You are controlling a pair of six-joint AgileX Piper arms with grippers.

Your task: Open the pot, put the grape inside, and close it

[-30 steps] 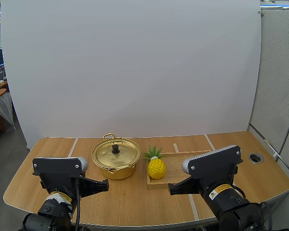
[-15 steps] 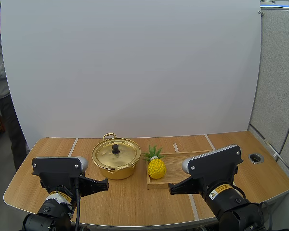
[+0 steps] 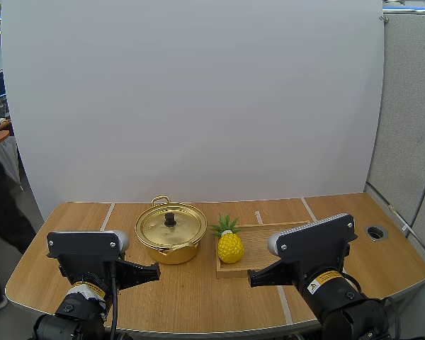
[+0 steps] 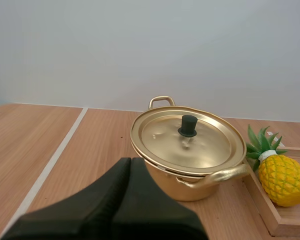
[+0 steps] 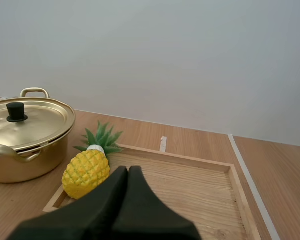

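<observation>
While our left jaws and our right jaws are each pressed together on nothing, one golden pot [image 4: 182,189], with its one lid [image 4: 205,145] on, stands on the worktop [image 3: 198,290] ahead of the left jaws. One pineapple [image 5: 86,172] rests on one wooden tray [image 5: 190,190] ahead of the right jaws, beside the pot.

Gold metal pot [image 3: 170,237], closed: its lid [image 3: 171,227] sits flat, with a black knob [image 3: 170,219] at the centre. The loop handles stand at 11 and 5 o'clock in the high view. A yellow pineapple [image 3: 230,248] lies at the pot's 3 o'clock, in the near-left corner of the wooden tray [image 3: 261,242], with its green crown toward 12 o'clock.
</observation>
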